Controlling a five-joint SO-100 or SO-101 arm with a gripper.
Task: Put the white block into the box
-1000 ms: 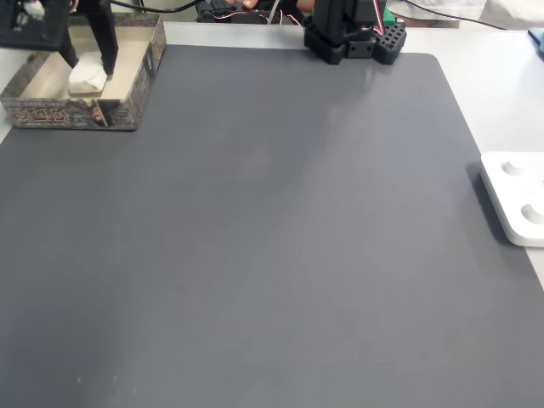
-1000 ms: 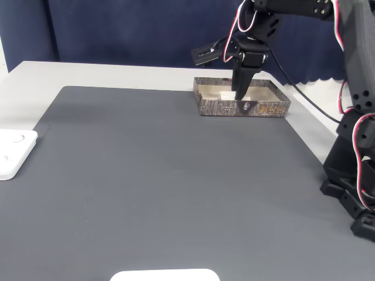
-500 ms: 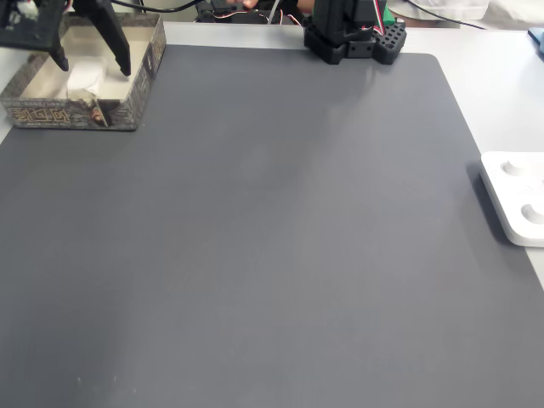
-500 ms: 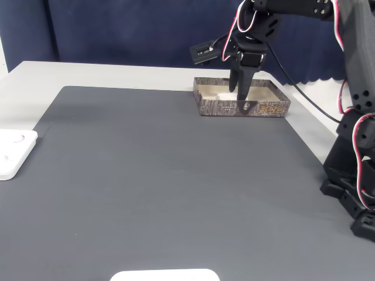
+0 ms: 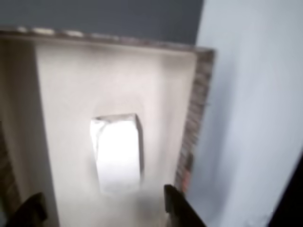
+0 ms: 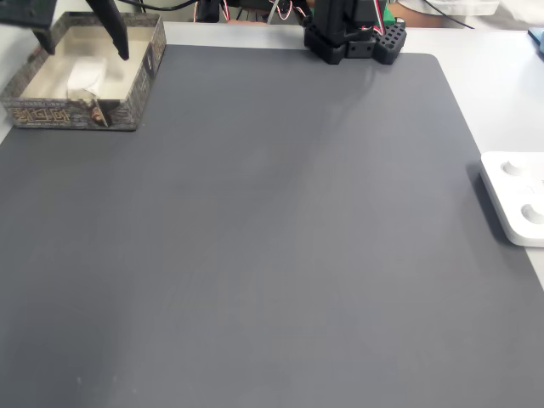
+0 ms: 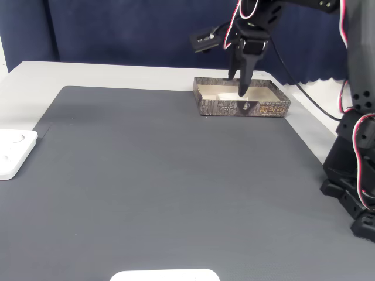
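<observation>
Your black two-finger gripper [image 5: 102, 208] is hanging with jaws spread and empty; the small white rectangular block [image 5: 118, 152] is lying at twelve o'clock between them, long axis six-to-twelve, on the shallow speckled-rim box's [image 5: 196, 113] cream floor.

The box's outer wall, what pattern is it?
Speckled grey-brown with pale gold markings on the box, clearest in a fixed view.

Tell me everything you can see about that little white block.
The white block is a small rectangular piece with softly rounded edges, plain and matte. It lies flat on the pale cream floor of the box, clear of the walls as seen in the other view. Nothing grips it: the gripper hangs above with its jaws spread apart. In a fixed view it sits in the box's left half.
</observation>
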